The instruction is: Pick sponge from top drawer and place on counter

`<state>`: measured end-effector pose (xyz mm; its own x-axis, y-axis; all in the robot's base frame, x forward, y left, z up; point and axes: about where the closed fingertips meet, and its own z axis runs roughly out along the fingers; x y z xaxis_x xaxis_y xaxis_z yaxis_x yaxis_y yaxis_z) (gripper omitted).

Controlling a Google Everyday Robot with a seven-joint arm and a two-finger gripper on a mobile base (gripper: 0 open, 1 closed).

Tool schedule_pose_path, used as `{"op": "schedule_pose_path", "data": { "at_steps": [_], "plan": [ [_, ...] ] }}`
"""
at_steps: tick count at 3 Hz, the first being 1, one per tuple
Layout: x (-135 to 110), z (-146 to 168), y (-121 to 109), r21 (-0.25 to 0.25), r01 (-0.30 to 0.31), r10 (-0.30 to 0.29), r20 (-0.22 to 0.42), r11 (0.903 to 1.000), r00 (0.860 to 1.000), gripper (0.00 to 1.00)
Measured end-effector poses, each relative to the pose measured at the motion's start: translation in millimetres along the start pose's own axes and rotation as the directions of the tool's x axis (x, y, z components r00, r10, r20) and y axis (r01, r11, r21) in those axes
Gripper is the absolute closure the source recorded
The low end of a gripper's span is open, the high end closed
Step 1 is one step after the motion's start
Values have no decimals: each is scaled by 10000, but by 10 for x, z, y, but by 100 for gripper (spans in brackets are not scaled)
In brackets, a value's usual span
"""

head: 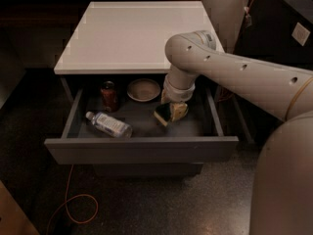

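The top drawer [142, 151] is pulled open below the white counter [142, 33]. My gripper [172, 105] points down into the right half of the drawer and is shut on the sponge [170, 114]. The sponge is dark green over yellow. It hangs tilted from the fingers, slightly above the drawer floor. The arm reaches in from the right, over the counter's front right corner, and hides part of it.
In the drawer are a round beige bowl [144, 89] at the back, a dark red can [108, 96] to its left and a clear plastic bottle [108, 124] lying at the front left. An orange cable [73, 204] loops on the floor. Dark equipment [283, 28] stands at the right.
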<state>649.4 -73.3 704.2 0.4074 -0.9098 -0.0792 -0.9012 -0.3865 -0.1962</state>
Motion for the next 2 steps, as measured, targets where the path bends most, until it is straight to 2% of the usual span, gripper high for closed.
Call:
{"op": "schedule_pose_path", "data": {
  "at_steps": [2],
  "plan": [
    [-351, -800, -28, 472, -226, 186, 828, 9986, 9964, 100]
  ]
}}
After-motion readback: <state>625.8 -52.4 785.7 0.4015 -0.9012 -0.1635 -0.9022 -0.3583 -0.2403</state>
